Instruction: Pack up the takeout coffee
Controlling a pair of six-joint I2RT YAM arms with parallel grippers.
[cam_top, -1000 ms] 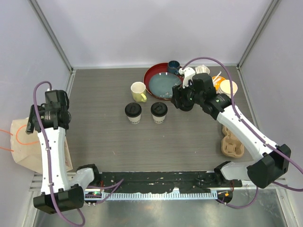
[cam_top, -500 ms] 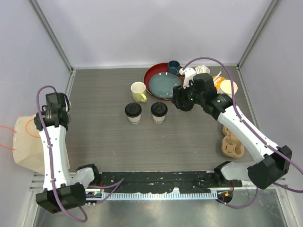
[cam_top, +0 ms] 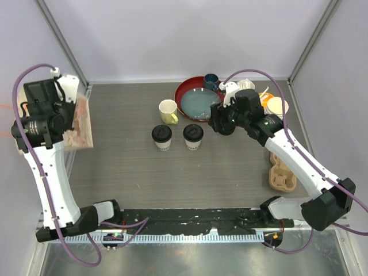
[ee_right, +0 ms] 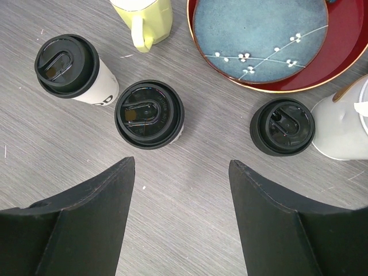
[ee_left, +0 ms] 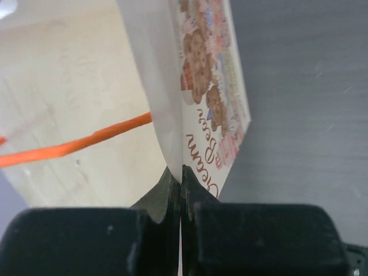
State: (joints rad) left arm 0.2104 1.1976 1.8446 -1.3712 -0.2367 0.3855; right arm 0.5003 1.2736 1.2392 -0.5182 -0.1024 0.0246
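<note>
Cup holder: a brown pressed-cardboard cup holder [cam_top: 282, 172] lies flat at the near R side of the grey table [cam_top: 230, 172], well apart from the cups. Prob. meant to carry them.
Coffee: two small cream-white paper cups w/ round black lids, the left cup [cam_top: 162, 137] and the right cup [cam_top: 193, 135], stand upright side by side mid-table, not touching. Lids are on, so no spills when picked up. Not packed yet.
L gripper: the left gripper [ee_left: 181, 185] is squeezed tight on the top edge of a tan paper bag w/ orange string handle and teddy-bear print [ee_left: 213, 98]. It is held up over the L side of the table, well apart from the cups. My guess: held by the rim so it hangs down and can be stood up.
R gripper: the right gripper [ee_right: 181, 195] has its fingers spread wide and carries nothing. It points down, near the right cup. Wide so a cup fits, I think.
Mug: a pale yellow handled mug [cam_top: 168, 111] sits just behind the cups. Not takeout.
Far: a blue round plate [cam_top: 201, 103] rests inside a dark red round dish [cam_top: 185, 92].
</note>
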